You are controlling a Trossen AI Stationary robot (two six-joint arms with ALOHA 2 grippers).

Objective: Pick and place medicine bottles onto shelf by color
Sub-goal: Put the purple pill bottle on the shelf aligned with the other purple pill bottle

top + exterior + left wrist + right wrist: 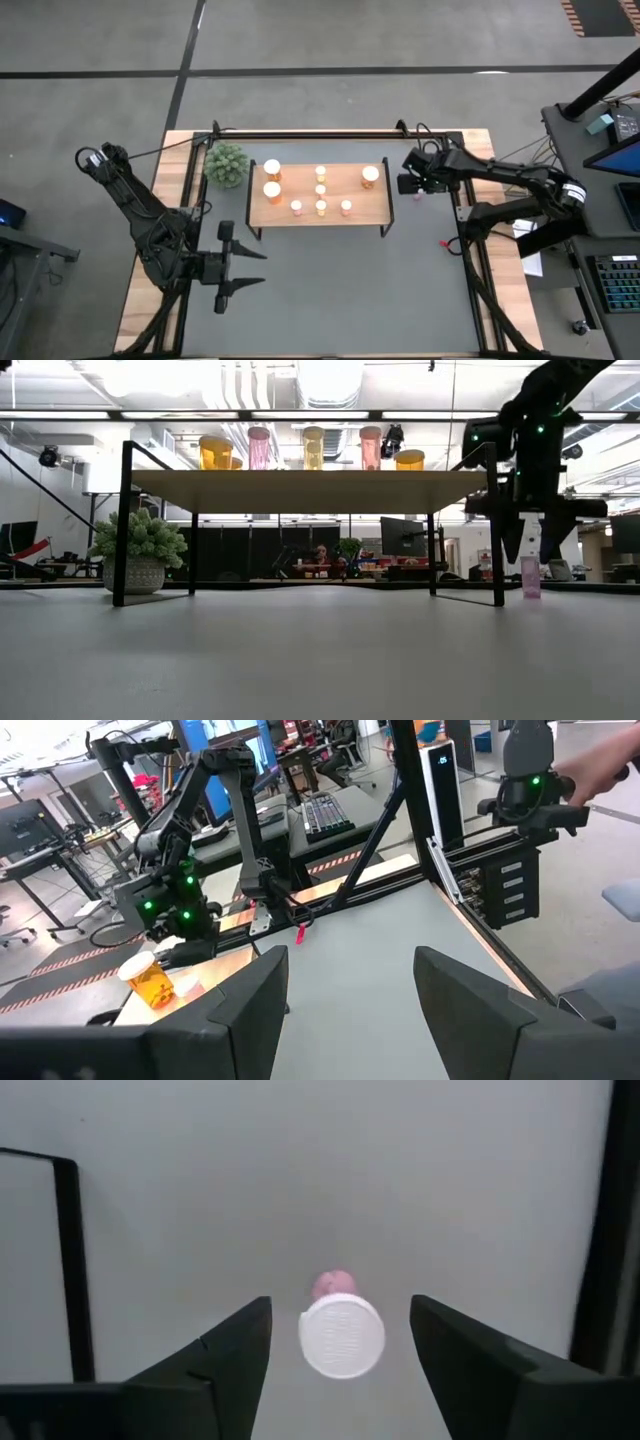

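Robotics lab: exposed ceiling ducts (250,385), monitors (405,538), keyboard (325,815), taped floor.

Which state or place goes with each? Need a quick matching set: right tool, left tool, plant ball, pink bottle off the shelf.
Things:
1. right tool
2. left tool
3. plant ball
4. pink bottle

Places/states:
A. on the table at the shelf's left end
B. standing on the table right of the shelf
C. open, idle over the table's front-left
D. open, straddling a white cap from above

Pairs: 1-D, 2-C, 3-A, 4-B
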